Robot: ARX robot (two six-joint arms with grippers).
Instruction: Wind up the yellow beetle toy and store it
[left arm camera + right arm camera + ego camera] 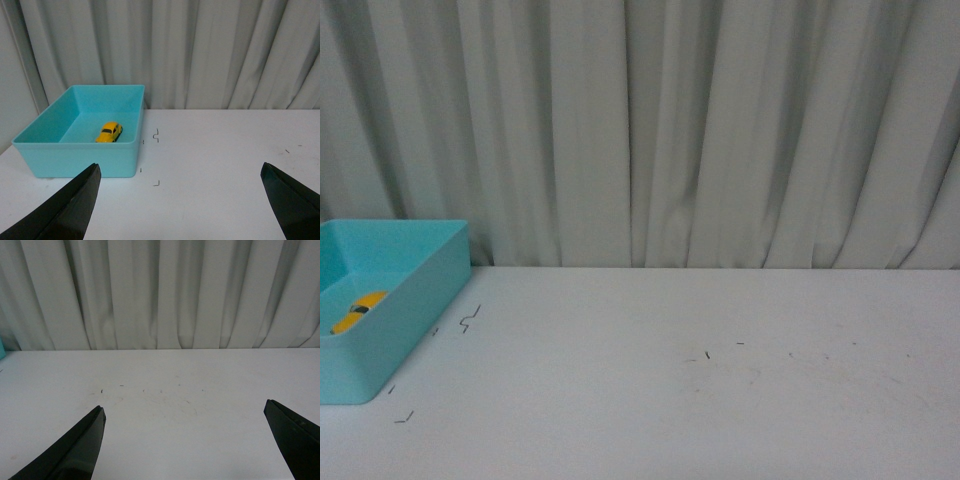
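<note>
The yellow beetle toy point(109, 132) sits inside the turquoise bin point(85, 160), on its floor near the front wall. In the front view only part of the toy point(358, 310) shows over the bin's rim point(410, 290) at the far left. My left gripper point(180, 195) is open and empty, its black fingers point(75, 200) spread wide, set back from the bin over bare table. My right gripper point(184, 437) is open and empty over the white table, away from the bin. Neither arm shows in the front view.
The white table point(700, 380) carries small black corner marks point(156, 135) beside the bin and faint scuffs point(720, 355). A pale pleated curtain point(700, 130) hangs along the table's far edge. A sliver of the bin point(2, 347) shows in the right wrist view.
</note>
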